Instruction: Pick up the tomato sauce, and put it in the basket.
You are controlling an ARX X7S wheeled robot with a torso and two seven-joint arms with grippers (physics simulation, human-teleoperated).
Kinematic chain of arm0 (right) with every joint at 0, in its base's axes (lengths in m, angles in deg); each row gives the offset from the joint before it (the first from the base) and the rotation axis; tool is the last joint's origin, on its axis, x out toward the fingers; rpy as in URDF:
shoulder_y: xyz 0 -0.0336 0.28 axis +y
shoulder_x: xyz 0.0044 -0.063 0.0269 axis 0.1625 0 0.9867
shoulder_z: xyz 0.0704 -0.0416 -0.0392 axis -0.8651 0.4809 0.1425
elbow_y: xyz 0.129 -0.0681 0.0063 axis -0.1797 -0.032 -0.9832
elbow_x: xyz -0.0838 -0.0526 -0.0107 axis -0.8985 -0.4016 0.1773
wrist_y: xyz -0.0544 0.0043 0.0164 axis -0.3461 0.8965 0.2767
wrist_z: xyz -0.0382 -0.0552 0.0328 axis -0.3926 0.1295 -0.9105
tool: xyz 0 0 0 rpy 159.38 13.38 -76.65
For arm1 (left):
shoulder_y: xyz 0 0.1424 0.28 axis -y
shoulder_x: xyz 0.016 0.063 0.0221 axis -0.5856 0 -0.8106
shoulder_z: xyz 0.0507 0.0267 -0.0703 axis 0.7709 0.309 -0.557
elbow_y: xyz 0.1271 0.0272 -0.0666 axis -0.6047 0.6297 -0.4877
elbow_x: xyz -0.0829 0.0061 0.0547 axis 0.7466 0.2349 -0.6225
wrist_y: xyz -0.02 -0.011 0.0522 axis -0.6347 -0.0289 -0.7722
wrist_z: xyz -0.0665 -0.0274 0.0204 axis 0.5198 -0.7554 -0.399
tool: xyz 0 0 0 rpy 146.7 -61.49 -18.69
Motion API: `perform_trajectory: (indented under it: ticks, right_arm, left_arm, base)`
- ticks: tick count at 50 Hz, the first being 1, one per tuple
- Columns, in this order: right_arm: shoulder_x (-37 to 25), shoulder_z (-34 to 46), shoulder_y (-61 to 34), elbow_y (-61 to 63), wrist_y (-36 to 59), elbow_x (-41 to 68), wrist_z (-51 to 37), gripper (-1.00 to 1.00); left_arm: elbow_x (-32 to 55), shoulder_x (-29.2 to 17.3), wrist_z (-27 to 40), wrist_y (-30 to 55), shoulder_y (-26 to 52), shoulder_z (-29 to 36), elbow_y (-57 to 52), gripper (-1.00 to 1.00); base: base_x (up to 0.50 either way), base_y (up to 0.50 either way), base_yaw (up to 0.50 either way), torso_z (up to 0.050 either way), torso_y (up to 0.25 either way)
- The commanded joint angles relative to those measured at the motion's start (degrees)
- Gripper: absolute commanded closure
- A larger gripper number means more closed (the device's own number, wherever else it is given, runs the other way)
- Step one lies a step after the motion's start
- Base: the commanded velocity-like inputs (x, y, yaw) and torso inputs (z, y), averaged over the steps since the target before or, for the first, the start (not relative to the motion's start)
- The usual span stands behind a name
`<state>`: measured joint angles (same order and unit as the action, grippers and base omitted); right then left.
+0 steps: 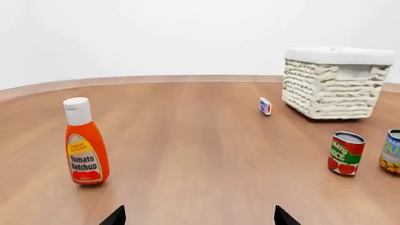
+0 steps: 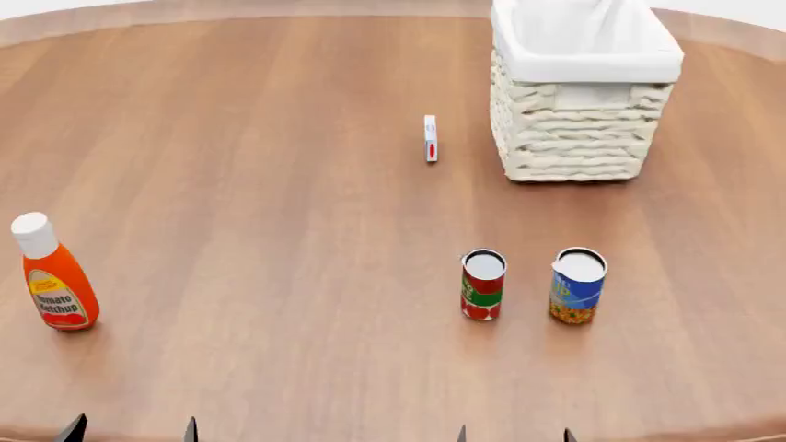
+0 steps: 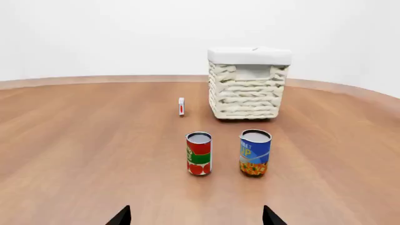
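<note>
The tomato sauce can (image 2: 483, 284) stands upright on the wooden table, red label with a green band; it also shows in the right wrist view (image 3: 199, 153) and the left wrist view (image 1: 345, 153). The cream wicker basket (image 2: 577, 124) with white lining stands at the back right, also in the right wrist view (image 3: 248, 89) and the left wrist view (image 1: 331, 86). My right gripper (image 2: 514, 435) is open and empty at the near edge, just short of the can (image 3: 196, 216). My left gripper (image 2: 129, 429) is open and empty at the near left (image 1: 196, 216).
A blue-and-yellow can (image 2: 577, 285) stands just right of the tomato sauce. An orange ketchup bottle (image 2: 52, 274) stands at the near left. A small red-and-white box (image 2: 430, 138) stands upright left of the basket. The round table's edge (image 2: 724, 28) curves behind.
</note>
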<state>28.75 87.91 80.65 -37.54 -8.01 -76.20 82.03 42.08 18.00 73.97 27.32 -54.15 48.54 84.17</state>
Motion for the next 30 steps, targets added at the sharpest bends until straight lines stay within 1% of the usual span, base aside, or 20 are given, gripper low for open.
perform_trajectory:
  ticks: [1, 12, 15, 16, 17, 18, 20, 25, 27, 30]
  right_arm:
    - [-0.8, 1.0, -0.2, 0.0, 0.2, 0.8, -1.0, -1.0]
    - [-2.5, 3.3, -0.4, 0.1, 0.4, 2.2, -3.1, -1.0]
    - [-2.8, 3.8, -0.1, 1.5, 1.0, 2.6, -3.6, -1.0]
    - [-2.9, 3.9, 0.0, 2.0, 0.8, 2.6, -3.8, -1.0]
    - [-3.3, 4.5, 0.1, 3.0, 0.6, 1.0, -4.6, -1.0]
    - [-3.5, 4.8, 0.3, 3.5, 0.7, 0.2, -5.1, -1.0]
    - [-4.1, 5.6, 1.5, 8.8, 1.1, -1.7, -6.1, -1.0]
    - [-4.9, 6.3, 3.5, 19.0, 3.2, -3.1, -6.9, -1.0]
    - [-5.2, 6.9, 4.0, 20.8, 3.1, -4.5, -7.6, -1.0]
    - [-5.2, 6.8, 4.9, 24.1, 3.1, -3.7, -7.8, -1.0]
  left_arm:
    - [0.7, -0.7, 0.9, 0.3, 0.2, 0.9, -0.1, -1.0]
    - [2.6, -2.7, 2.8, -0.3, 0.0, 3.2, 0.5, -1.0]
    - [2.9, -3.0, 3.2, 0.4, -0.3, 3.6, -1.0, -1.0]
    - [2.8, -3.2, 3.4, 0.9, -0.6, 3.8, -2.2, -1.0]
    - [2.6, -3.8, 3.2, 2.4, -1.9, 4.4, -7.8, -1.0]
    - [2.2, -4.0, 3.5, 3.2, -2.4, 4.7, -10.0, -1.0]
    - [1.1, -4.7, 3.9, 4.6, -3.1, 5.2, -16.2, -1.0]
    - [2.4, -5.5, 3.9, 7.3, -4.1, 5.2, -23.9, -1.0]
    - [2.0, -5.9, 4.2, 7.3, -4.5, 5.5, -25.8, -1.0]
    - [0.9, -6.4, 4.6, 7.8, -5.0, 6.3, -28.6, -1.0]
  base:
    - [0.0, 0.0, 0.0, 0.0, 0.0]
    - [0.0, 0.0, 0.0, 0.0, 0.0]
    - [0.0, 0.0, 0.0, 0.0, 0.0]
    - [0.0, 0.0, 0.0, 0.0, 0.0]
    - [0.0, 0.0, 0.0, 0.0, 0.0]
    - [0.0, 0.0, 0.0, 0.0, 0.0]
    - [0.0, 0.0, 0.0, 0.0, 0.0]
    - [0.0, 0.0, 0.0, 0.0, 0.0]
    - [0.0, 0.0, 0.0, 0.0, 0.0]
    - [0.0, 0.0, 0.0, 0.0, 0.0]
